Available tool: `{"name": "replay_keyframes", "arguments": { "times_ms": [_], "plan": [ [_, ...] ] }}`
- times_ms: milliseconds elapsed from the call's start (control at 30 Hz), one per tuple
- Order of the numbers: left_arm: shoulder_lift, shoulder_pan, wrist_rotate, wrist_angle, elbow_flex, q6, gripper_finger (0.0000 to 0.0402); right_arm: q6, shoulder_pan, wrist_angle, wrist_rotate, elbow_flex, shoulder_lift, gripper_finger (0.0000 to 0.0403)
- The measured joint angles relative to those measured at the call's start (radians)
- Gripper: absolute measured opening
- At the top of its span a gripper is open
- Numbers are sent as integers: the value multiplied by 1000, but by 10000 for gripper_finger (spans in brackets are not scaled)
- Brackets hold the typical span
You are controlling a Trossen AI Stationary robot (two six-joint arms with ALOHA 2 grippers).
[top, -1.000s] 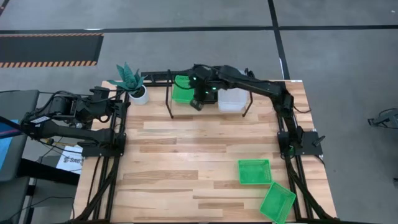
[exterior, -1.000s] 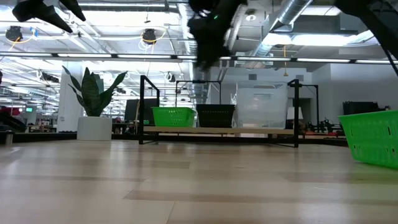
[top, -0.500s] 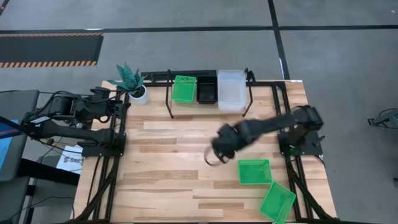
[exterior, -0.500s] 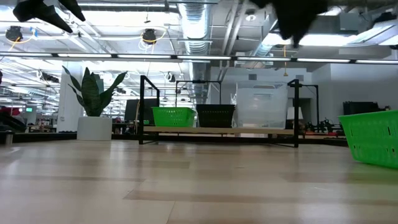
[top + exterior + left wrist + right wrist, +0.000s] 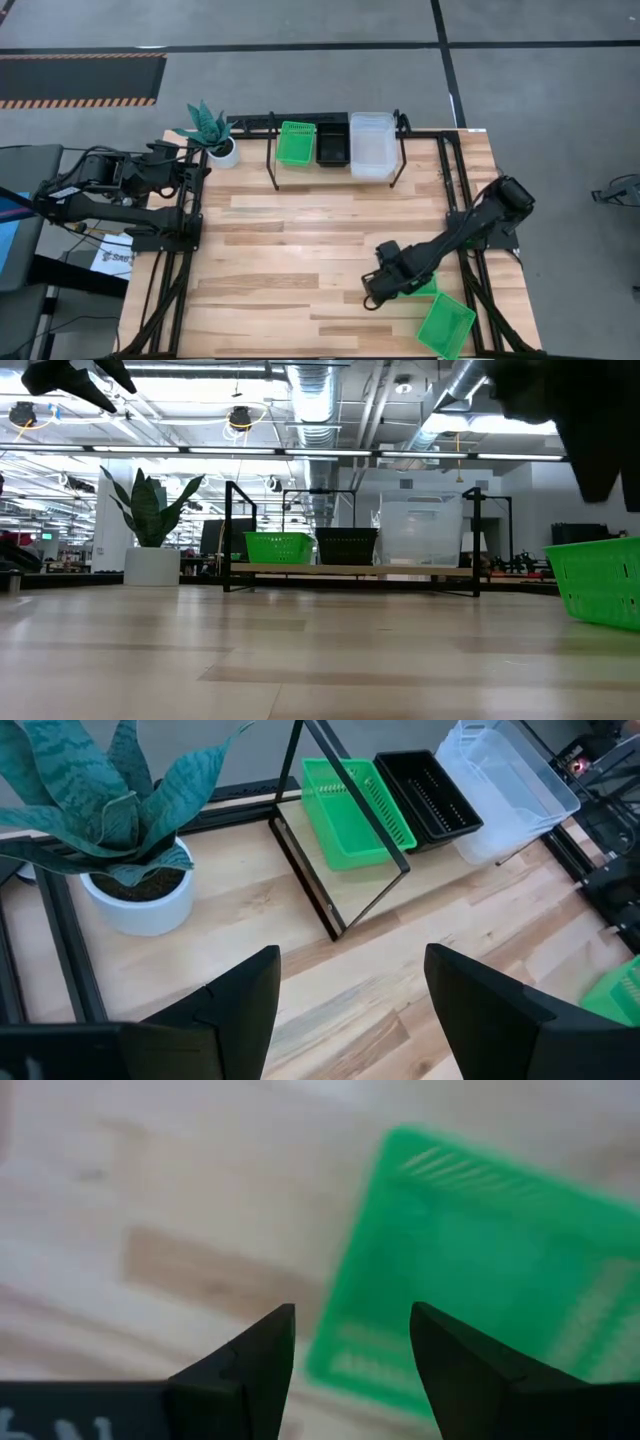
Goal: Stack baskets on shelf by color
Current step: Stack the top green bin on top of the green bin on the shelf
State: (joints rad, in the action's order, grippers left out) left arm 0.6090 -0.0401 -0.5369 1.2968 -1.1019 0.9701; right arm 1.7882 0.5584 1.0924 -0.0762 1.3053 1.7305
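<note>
On the shelf (image 5: 270, 160) at the table's far edge stand a green basket (image 5: 295, 142), a black basket (image 5: 332, 148) and a clear basket (image 5: 372, 146) side by side. A second green basket (image 5: 480, 1270) lies flat on the table near the right; my right gripper (image 5: 352, 1340) hangs open over its left edge, pointing down, and the arm hides most of it in the high view (image 5: 425, 288). A third green basket (image 5: 446, 325) lies at the near right corner. My left gripper (image 5: 350, 990) waits open at the far left beside the plant.
A white pot with a spiky plant (image 5: 215, 140) stands at the far left next to the shelf. The third green basket juts over the table's near right edge. Bare planks (image 5: 280, 260) fill the table's middle and near left.
My right gripper has left the shelf and swept toward the table's near right, sinking and turning about as it went, and now hangs over the green basket on the table. The baskets on the shelf have stayed put.
</note>
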Motion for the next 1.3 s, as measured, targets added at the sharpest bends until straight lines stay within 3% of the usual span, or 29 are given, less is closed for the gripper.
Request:
{"name": "replay_keyframes", "arguments": {
  "times_ms": [233,367,467,600,700,967,1300],
  "plan": [
    [0,0,0,1,0,-1,236,-25,-29,-39,5,-20,93,221],
    [0,0,0,9,0,-1,236,-40,-50,-79,67,-22,146,198],
    [0,0,0,19,0,-1,236,-49,-59,-96,73,-21,158,145],
    [0,0,0,24,0,-1,236,-106,-82,-102,68,-21,152,31],
    [0,0,-1,26,0,-8,236,-177,-109,-105,55,-7,137,15],
    [0,0,3,31,0,-16,236,-648,-231,-153,52,189,62,5],
    [0,0,3,33,0,-16,236,-1364,-563,-377,41,485,-4,3]
  ]
}}
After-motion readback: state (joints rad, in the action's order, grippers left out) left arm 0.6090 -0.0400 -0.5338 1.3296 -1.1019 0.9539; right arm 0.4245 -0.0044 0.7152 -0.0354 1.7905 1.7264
